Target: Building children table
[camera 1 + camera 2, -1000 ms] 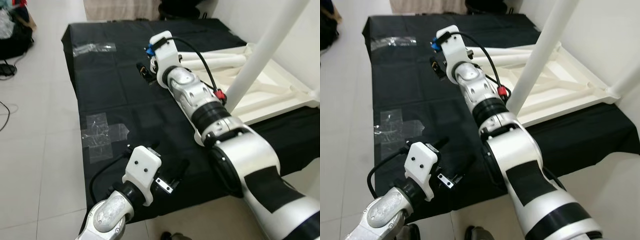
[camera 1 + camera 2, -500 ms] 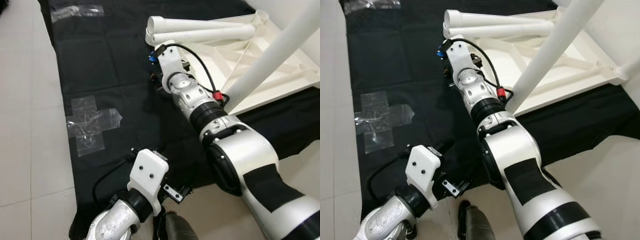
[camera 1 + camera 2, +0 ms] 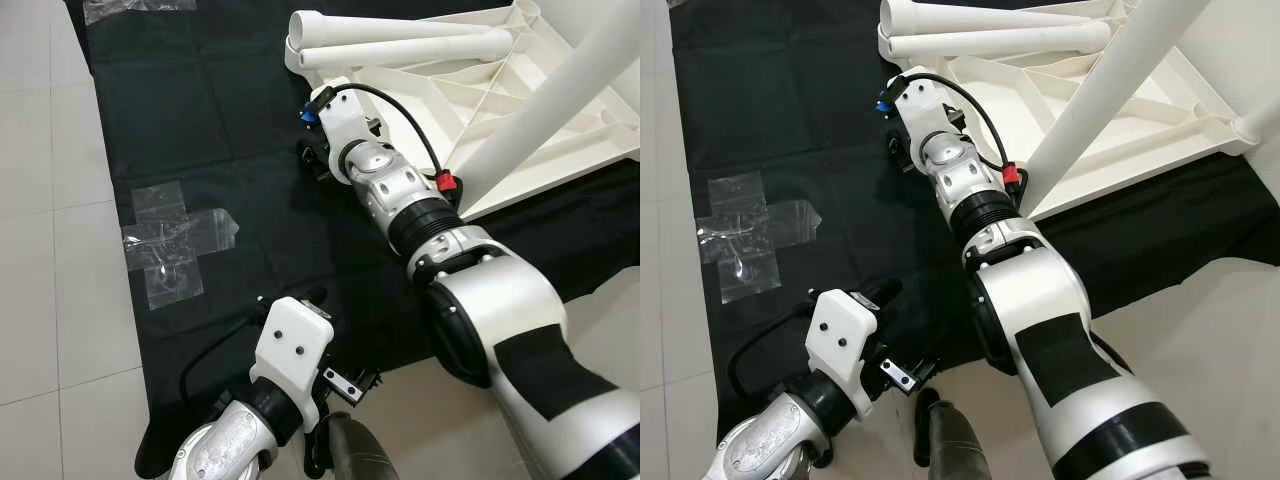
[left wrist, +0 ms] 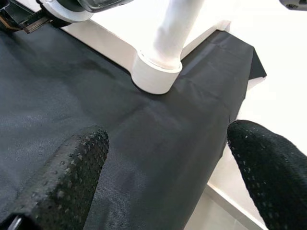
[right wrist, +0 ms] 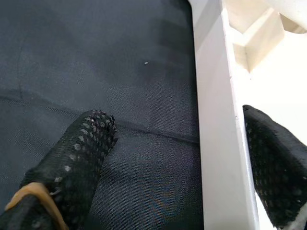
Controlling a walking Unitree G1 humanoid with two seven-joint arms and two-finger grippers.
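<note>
We are hovering our left gripper (image 4: 165, 167), fingers spread, over the black cloth (image 3: 200, 120) near its edge. Our right gripper (image 5: 180, 158), also spread, is straddling the white tabletop's rim (image 5: 218, 124); the eye views are hiding those fingers behind the wrist. The upturned table (image 3: 520, 90) is lying on the cloth, its legs cut off.

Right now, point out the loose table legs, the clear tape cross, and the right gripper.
loose table legs (image 3: 400, 45), left eye view, middle of the tubes
clear tape cross (image 3: 170, 240), left eye view, its centre
right gripper (image 5: 177, 167), right wrist view, between fingertips
</note>
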